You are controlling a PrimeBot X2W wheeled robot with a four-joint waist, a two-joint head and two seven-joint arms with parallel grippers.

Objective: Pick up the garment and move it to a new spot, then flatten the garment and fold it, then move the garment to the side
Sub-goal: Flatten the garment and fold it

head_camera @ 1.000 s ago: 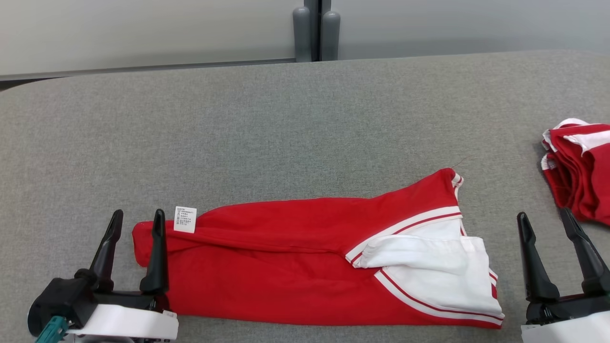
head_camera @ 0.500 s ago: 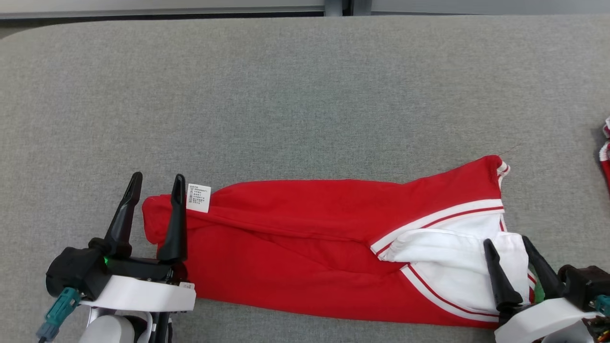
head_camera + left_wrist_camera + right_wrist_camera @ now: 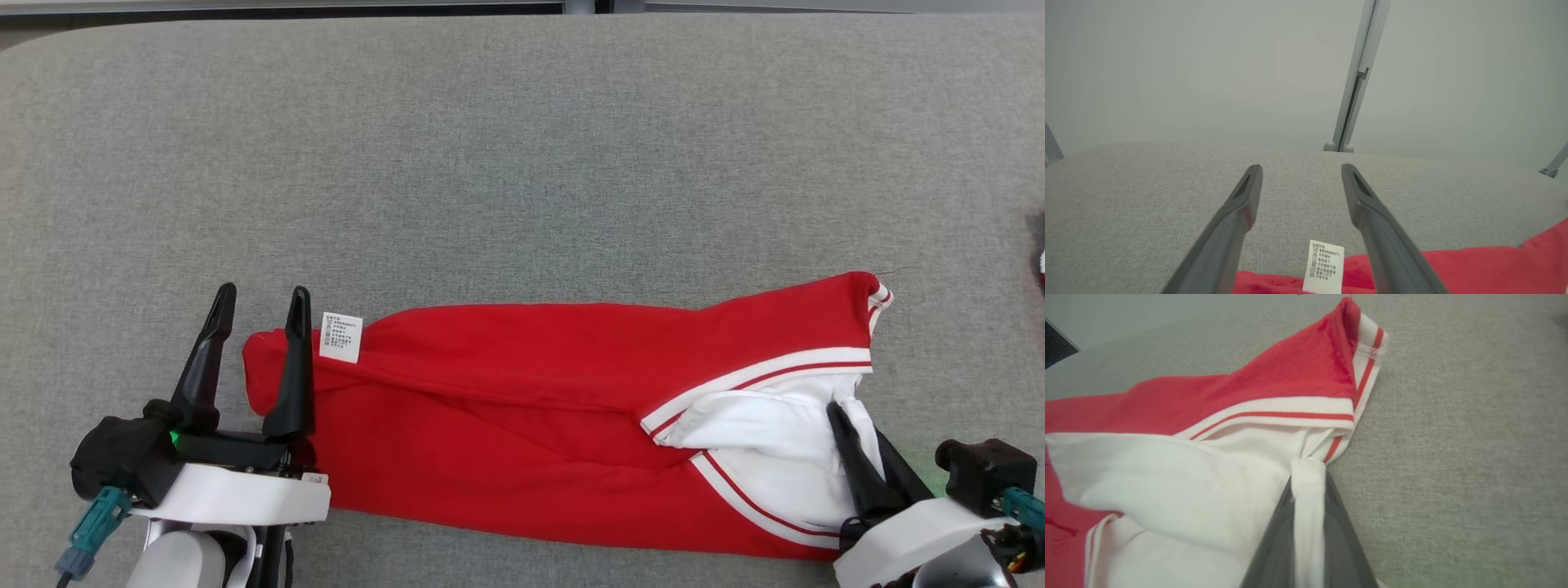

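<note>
The red, white-trimmed garment [image 3: 522, 408] lies lengthwise left-to-right on the gray table [image 3: 522, 163], its white end pointing right and pinched by the right gripper [image 3: 837, 412], while the left gripper [image 3: 262, 289] is spread at the red end.

Spread left pincer [image 3: 1301, 168] frames white label [image 3: 1323, 266] on red garment [image 3: 1474, 267].

The garment [image 3: 522, 408] is soft matt red and white cloth with ribbed striped trim. The table [image 3: 522, 163] is covered in coarse grey woven fabric. The left gripper [image 3: 264, 289] has smooth, matt dark plastic fingers [image 3: 291, 367].
</note>
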